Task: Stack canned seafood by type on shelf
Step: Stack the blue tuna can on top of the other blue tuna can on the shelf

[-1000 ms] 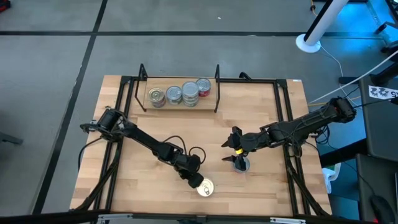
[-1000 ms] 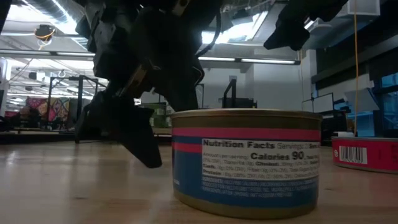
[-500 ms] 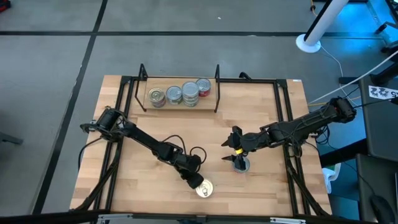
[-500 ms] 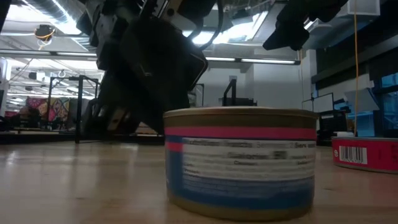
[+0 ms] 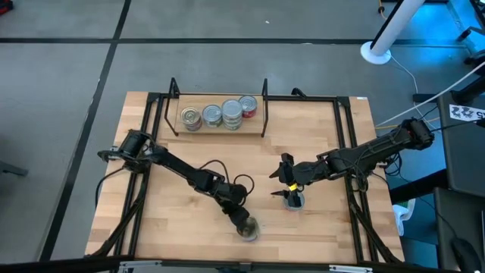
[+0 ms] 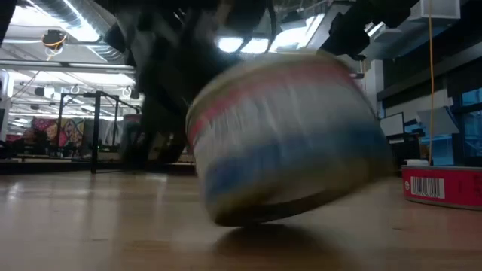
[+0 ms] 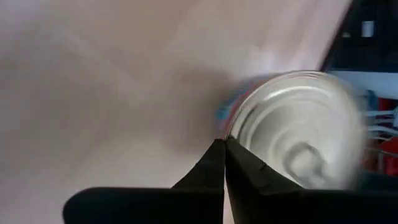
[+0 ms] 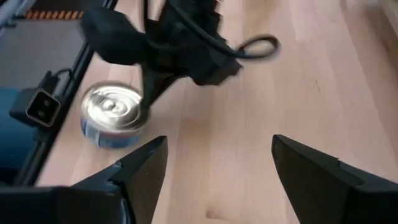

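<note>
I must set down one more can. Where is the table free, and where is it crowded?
Free: the bare wood between the shelf and both grippers. Crowded: the near edge, where the left gripper meets a tilted can, and the right gripper hovers over another can.

Dark jointed arms, looping black cables

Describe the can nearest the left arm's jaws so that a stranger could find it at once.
Start from the wooden table and go to its near edge, far from the shelf. A single can sits there at the left gripper. Unlike the shelved cans, it is tilted, with a pink and blue label.
</note>
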Tool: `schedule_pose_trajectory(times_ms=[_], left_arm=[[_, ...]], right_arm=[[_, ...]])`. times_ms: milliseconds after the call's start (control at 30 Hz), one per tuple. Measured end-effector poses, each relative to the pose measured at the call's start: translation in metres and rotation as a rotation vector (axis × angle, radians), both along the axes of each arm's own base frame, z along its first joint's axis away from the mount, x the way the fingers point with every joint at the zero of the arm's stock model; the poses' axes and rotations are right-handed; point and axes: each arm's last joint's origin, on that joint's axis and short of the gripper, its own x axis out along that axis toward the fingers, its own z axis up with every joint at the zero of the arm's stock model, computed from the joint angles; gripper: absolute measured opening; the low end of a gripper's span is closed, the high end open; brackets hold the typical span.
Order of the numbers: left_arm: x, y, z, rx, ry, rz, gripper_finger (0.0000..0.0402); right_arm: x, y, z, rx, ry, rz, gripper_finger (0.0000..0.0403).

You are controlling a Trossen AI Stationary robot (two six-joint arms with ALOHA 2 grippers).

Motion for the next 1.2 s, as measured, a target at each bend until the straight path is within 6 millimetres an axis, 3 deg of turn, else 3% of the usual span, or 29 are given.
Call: schedule_pose_trajectory(times_ms=[433,667,1000,1200], left_arm=[[0.014,0.048,0.0,-0.021,-0.057,-0.035,0.0],[0.012,0.053,-0.001,-0.018,-0.036,-0.042,0.0],[0.011,0.054,-0.002,-0.01,-0.015,-0.034,0.0],[0.012,0.058,-0.002,-0.017,-0.007,-0.008,0.0]], right_arm=[[-0.005,0.014,0.0,-0.216,-0.048,0.23,0.0289],[-0.011,0.032,-0.004,-0.22,-0.041,0.298,0.0289],[0.004,0.055,-0.049,-0.356,0.077,0.346,0.0289],[0.013,0.061,-0.052,-0.345,0.006,0.409,0.0289]])
